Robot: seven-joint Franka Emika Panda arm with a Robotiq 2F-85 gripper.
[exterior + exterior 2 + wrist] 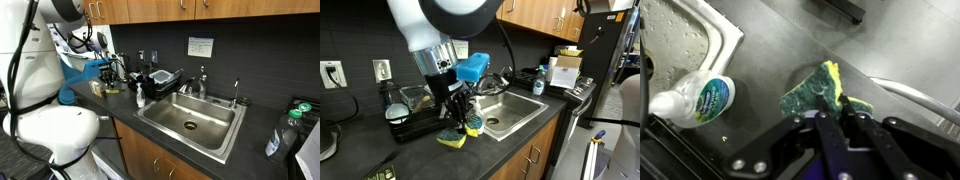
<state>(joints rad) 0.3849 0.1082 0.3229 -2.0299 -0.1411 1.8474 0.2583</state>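
A green-and-yellow sponge lies at the tips of my gripper, whose two fingers are pinched onto its near edge. In an exterior view the sponge sits low on the dark counter, just left of the sink, with the gripper pointing straight down onto it. A dish soap bottle with a blue label and white cap stands upright close beside the sponge. From the other side of the room, the gripper is small and partly hidden by the arm.
A steel sink with a faucet is set in the counter, and its white rim shows in the wrist view. A black dish rack stands to the left of it. A dark tray sits left of the gripper. The counter's front edge is close.
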